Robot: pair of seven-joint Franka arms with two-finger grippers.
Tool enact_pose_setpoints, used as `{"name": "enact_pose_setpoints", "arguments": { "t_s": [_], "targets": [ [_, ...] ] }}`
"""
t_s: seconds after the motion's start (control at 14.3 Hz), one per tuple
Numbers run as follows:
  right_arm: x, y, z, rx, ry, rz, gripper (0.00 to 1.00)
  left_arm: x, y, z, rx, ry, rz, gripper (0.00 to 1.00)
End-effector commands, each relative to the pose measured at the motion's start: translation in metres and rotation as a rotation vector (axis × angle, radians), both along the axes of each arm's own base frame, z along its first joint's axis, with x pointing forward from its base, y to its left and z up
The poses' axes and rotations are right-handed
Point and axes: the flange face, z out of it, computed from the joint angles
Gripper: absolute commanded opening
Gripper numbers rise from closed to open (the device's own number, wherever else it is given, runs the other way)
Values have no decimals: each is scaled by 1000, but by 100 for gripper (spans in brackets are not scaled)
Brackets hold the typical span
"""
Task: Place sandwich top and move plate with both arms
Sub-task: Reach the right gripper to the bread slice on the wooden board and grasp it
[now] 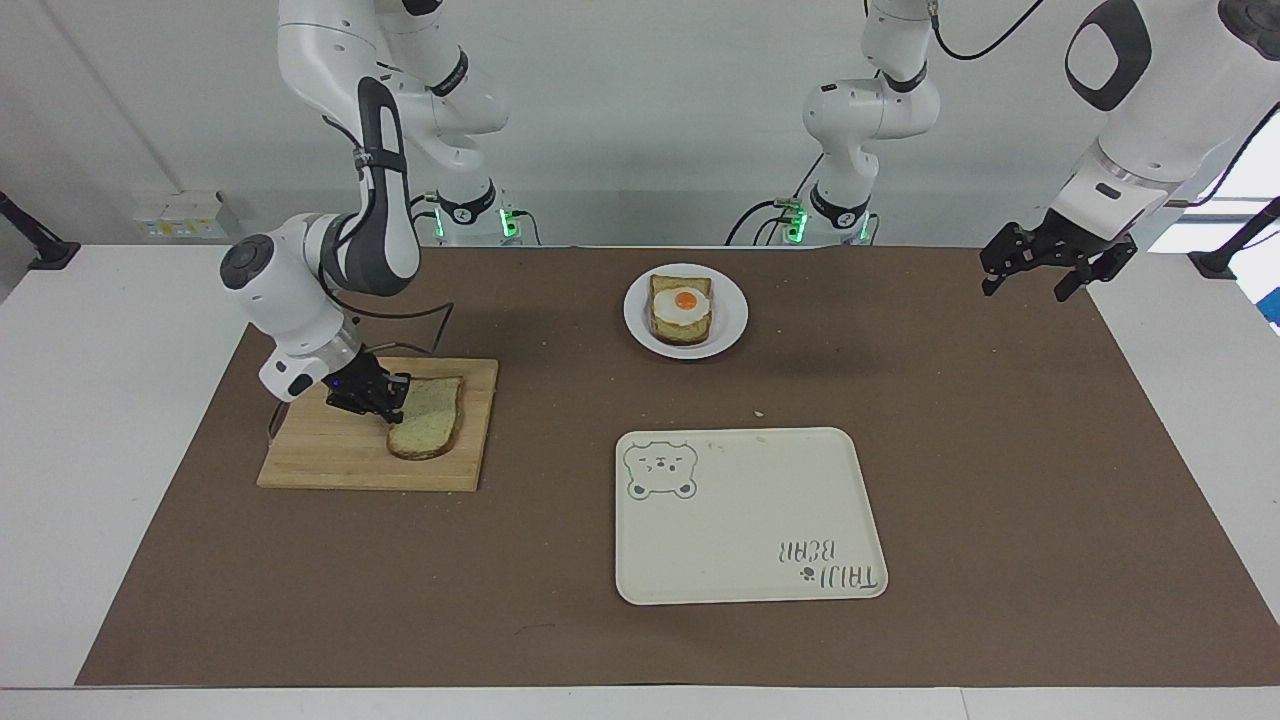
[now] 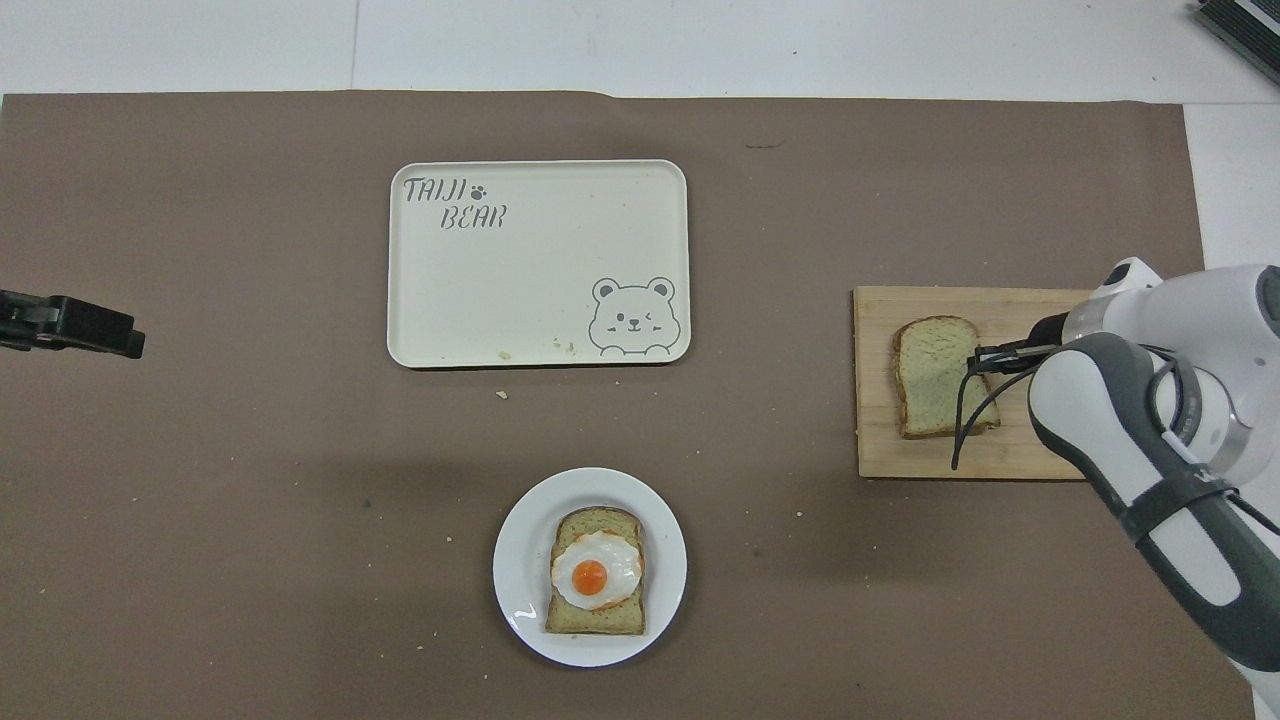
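Observation:
The sandwich top (image 1: pixel 430 420), a plain bread slice, lies on the wooden cutting board (image 1: pixel 320 460) at the right arm's end of the table. It also shows in the overhead view (image 2: pixel 935 375). My right gripper (image 1: pixel 385 400) is low over the board and shut on the slice's edge, which is slightly raised. The small white plate (image 1: pixel 730 325) stands close to the robots and bears a bread slice with a fried egg (image 1: pixel 682 305). My left gripper (image 1: pixel 1050 270) waits open and empty in the air over the mat's edge at the left arm's end.
A cream rectangular tray (image 1: pixel 750 520) with a bear drawing lies farther from the robots than the plate. A brown mat (image 1: pixel 1000 450) covers the table. The cutting board also shows in the overhead view (image 2: pixel 880 440).

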Motion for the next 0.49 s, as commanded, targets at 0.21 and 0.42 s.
{"name": "enact_pose_setpoints", "arguments": {
  "t_s": [0.21, 0.42],
  "targets": [
    [-3, 30, 84, 77, 49, -22, 0, 0, 3, 4, 6, 1, 10, 100],
    [-7, 86, 91, 152, 82, 10, 0, 0, 3, 4, 6, 1, 10, 100]
  ]
}}
